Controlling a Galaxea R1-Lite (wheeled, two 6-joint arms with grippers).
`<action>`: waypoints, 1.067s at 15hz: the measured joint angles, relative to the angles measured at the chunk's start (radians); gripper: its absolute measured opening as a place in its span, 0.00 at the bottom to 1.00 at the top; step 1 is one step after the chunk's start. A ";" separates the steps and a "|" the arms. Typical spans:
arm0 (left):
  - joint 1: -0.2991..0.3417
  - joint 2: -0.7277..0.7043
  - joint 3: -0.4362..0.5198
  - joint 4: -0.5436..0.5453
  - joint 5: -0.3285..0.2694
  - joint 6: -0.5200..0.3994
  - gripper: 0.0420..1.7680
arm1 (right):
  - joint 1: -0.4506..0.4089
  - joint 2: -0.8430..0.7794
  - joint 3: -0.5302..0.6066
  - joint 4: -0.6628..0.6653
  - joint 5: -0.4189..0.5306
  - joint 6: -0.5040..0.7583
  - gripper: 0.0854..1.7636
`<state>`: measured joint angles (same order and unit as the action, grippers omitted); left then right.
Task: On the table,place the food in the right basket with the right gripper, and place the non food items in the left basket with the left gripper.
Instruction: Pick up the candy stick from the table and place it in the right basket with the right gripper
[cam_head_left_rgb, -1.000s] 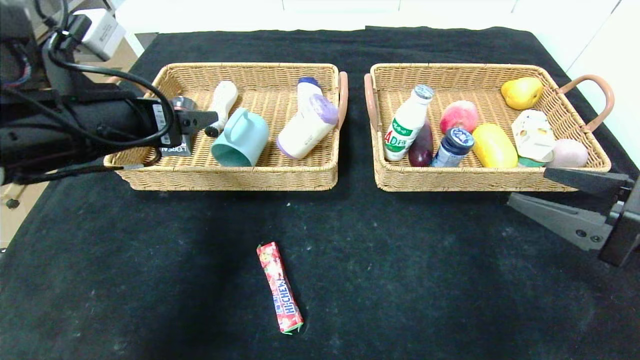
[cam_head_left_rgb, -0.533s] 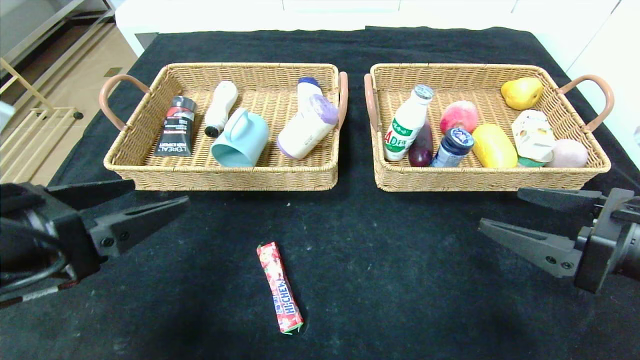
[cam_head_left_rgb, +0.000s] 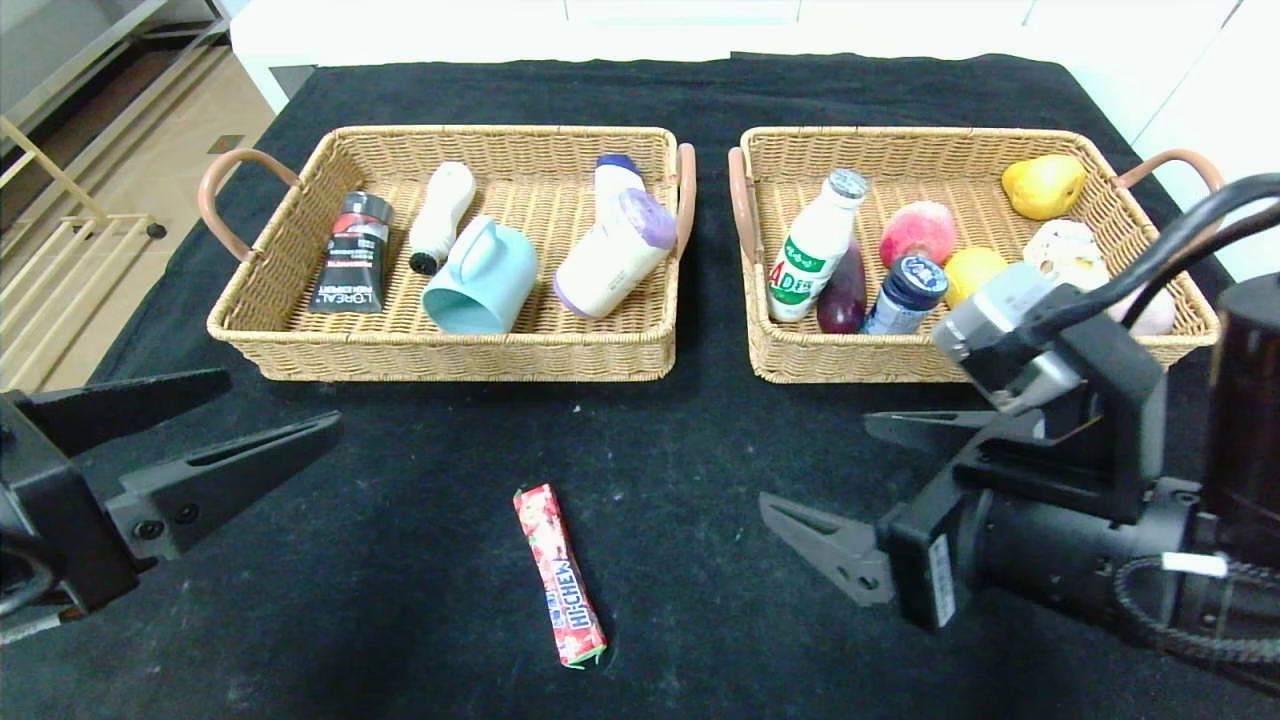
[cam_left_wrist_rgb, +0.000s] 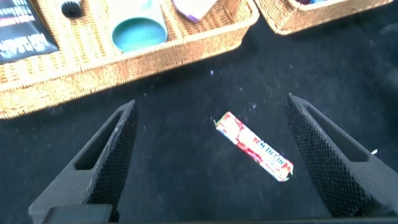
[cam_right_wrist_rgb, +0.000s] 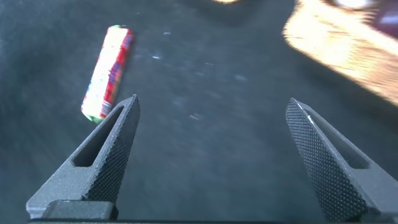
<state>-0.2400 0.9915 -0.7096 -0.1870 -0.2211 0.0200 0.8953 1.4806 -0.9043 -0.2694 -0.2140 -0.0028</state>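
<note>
your right gripper (cam_head_left_rgb: 850, 490) hangs over the table (cam_head_left_rgb: 700, 500) in front of the right basket (cam_head_left_rgb: 900, 365), fingers spread wide, nothing between them. the red hi-chew stick (cam_head_left_rgb: 559, 575) lies flat on the cloth, near the front edge, apart from both grippers and outside both baskets. your left gripper (cam_head_left_rgb: 270, 420) sits low at the front left, fingers also spread, holding nothing. the left basket (cam_head_left_rgb: 450, 355) holds the teal mug (cam_head_left_rgb: 480, 278), the off-white bottle with a purple lid, the slim white bottle (cam_head_left_rgb: 440, 215) and a black tube (cam_head_left_rgb: 352, 253). the right basket holds the milk bottle (cam_head_left_rgb: 812, 248) and the blue-lidded jar (cam_head_left_rgb: 905, 293).
</note>
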 joint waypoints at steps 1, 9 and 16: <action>0.001 -0.002 -0.002 0.000 0.000 0.000 0.96 | 0.051 0.044 -0.020 -0.011 -0.056 0.020 0.97; -0.002 -0.026 -0.018 0.004 0.002 0.001 0.96 | 0.275 0.400 -0.072 -0.382 -0.377 0.093 0.97; 0.000 -0.043 -0.028 0.004 0.005 0.001 0.97 | 0.356 0.585 -0.113 -0.490 -0.504 0.093 0.97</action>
<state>-0.2404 0.9481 -0.7374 -0.1828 -0.2160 0.0211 1.2517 2.0653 -1.0174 -0.7596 -0.7181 0.0904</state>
